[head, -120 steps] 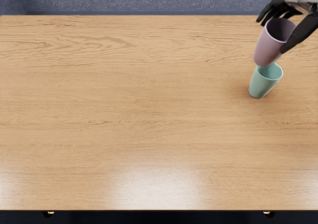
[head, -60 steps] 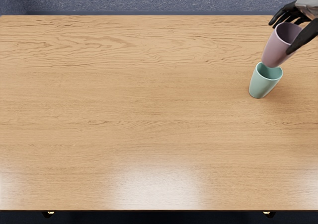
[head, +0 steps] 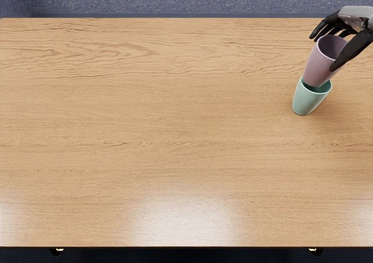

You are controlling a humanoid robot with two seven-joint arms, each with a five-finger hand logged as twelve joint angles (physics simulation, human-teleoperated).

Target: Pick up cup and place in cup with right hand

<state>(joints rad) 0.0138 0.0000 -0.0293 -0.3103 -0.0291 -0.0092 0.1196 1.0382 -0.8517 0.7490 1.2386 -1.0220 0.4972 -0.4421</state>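
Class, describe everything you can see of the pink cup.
The pink cup is plain and smooth, like matte plastic or ceramic, with a pale rim, open top, tapering walls and no handle in view. Mouth up, it is held by the right hand, thumb at its near side. Its lower end appears at the opening of the mint cup; whether they touch is unclear.

The right hand [head: 354, 21] is cut off towards its wrist by the picture's edge. Its thumb covers a part of the pink cup [head: 319, 66]; below the hand, this cup hides the far rim of the green cup [head: 308, 101].
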